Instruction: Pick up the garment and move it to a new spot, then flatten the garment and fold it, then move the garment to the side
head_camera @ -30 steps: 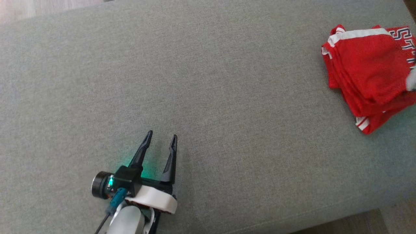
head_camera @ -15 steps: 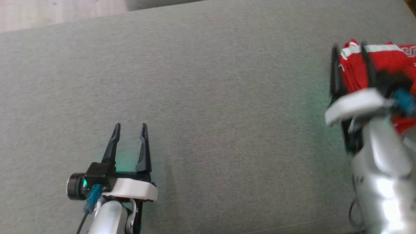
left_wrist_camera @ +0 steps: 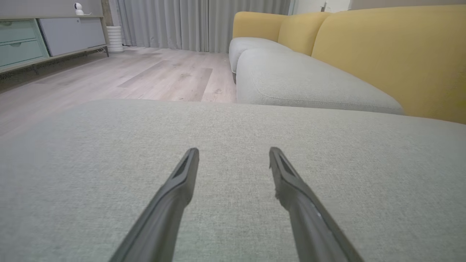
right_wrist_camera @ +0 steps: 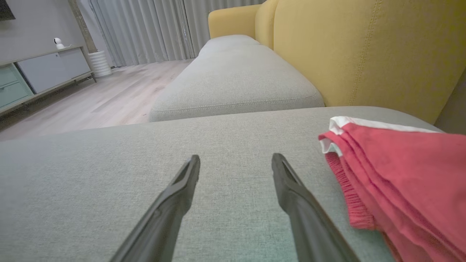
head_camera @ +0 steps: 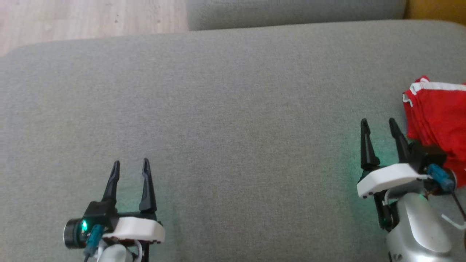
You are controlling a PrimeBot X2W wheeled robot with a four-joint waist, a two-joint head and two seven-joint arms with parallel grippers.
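The garment (head_camera: 438, 116) is a red shirt with white trim, folded into a pile at the right edge of the grey cushion (head_camera: 233, 109). The right wrist view has the garment (right_wrist_camera: 400, 171) just right of my fingers. My right gripper (head_camera: 378, 123) stands open beside the pile's left edge, apart from it, with nothing between its fingers. My left gripper (head_camera: 131, 163) is open at the lower left over bare cushion, far from the garment. Both show open in their wrist views: left gripper (left_wrist_camera: 233, 153), right gripper (right_wrist_camera: 236, 159).
A second grey seat cushion (left_wrist_camera: 302, 80) lies beyond the gap ahead, with a yellow backrest (right_wrist_camera: 364, 51) to the right. Wood floor (head_camera: 91, 16) lies past the cushion's far left corner. A low cabinet (left_wrist_camera: 43, 40) stands across the room.
The head camera has tilted and shifted. My right arm has come into view and drawn back to settle left of the garment. Both grippers stay open.
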